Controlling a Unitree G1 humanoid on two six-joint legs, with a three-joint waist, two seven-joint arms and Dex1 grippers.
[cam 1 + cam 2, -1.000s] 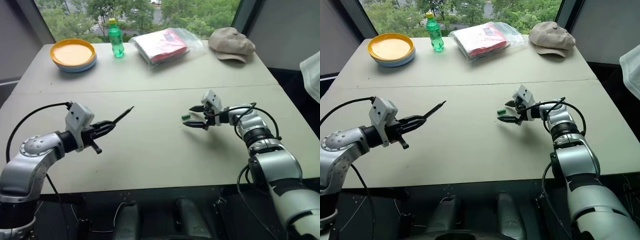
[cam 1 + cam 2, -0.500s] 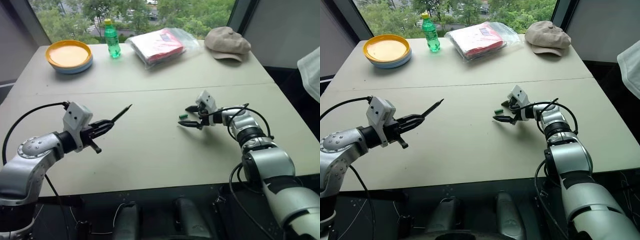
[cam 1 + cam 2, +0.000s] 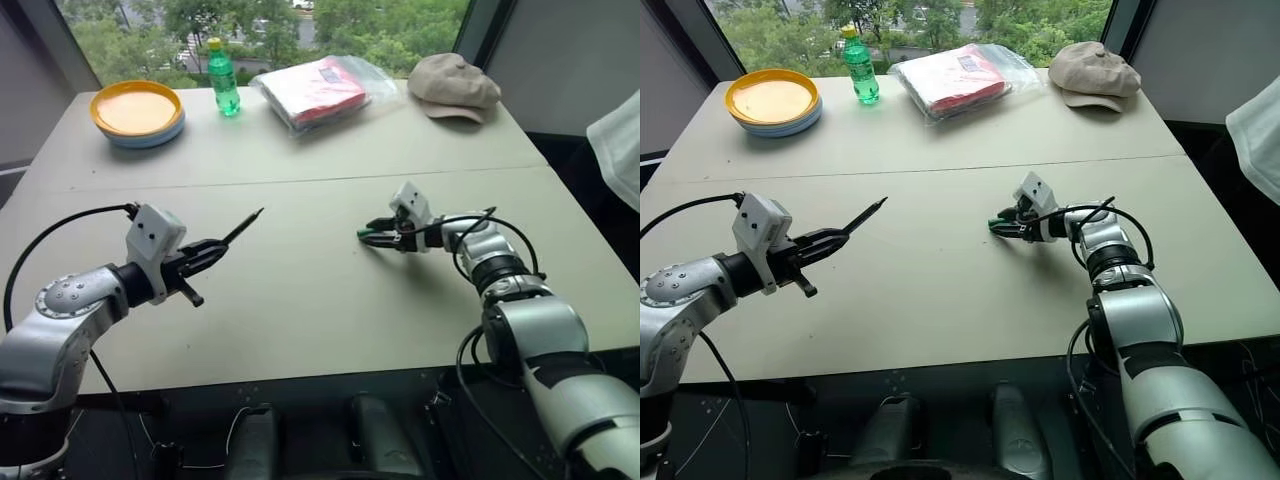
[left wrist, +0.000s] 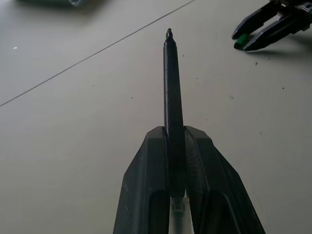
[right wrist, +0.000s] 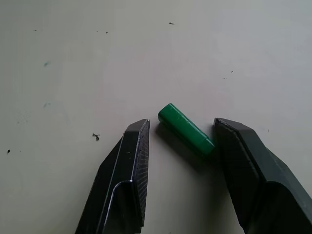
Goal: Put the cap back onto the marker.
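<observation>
Two grippers over a pale table (image 3: 300,300), each busy with its own half of the job. Left gripper (image 3: 212,250) clamped shut on the marker (image 4: 173,107) — barrel pinched between both black fingers (image 4: 146,195), pointed tip sticking out past them, up and toward the table's middle, clear of the surface. Right gripper (image 5: 181,130) low on the table, near the seam across the tabletop, fingers part-way apart and straddling the cap (image 5: 185,129). Cap lying flat on the table, slantwise between the two fingers (image 5: 243,161): one end touching or very nearly touching one finger, a small gap left to the other. Not lifted, not yet squeezed on both sides as far as can be told. Marker tip and cap well apart, with bare table between them.

Farther back, along the far edge by the window: stacked plates (image 3: 137,112) with a yellow one on top, a green bottle (image 3: 223,77) with a yellow lid just beside them, a clear bag (image 3: 320,88) holding something red, and a beige cap-style hat (image 3: 456,84) at the far right corner — all well away from both grippers.
</observation>
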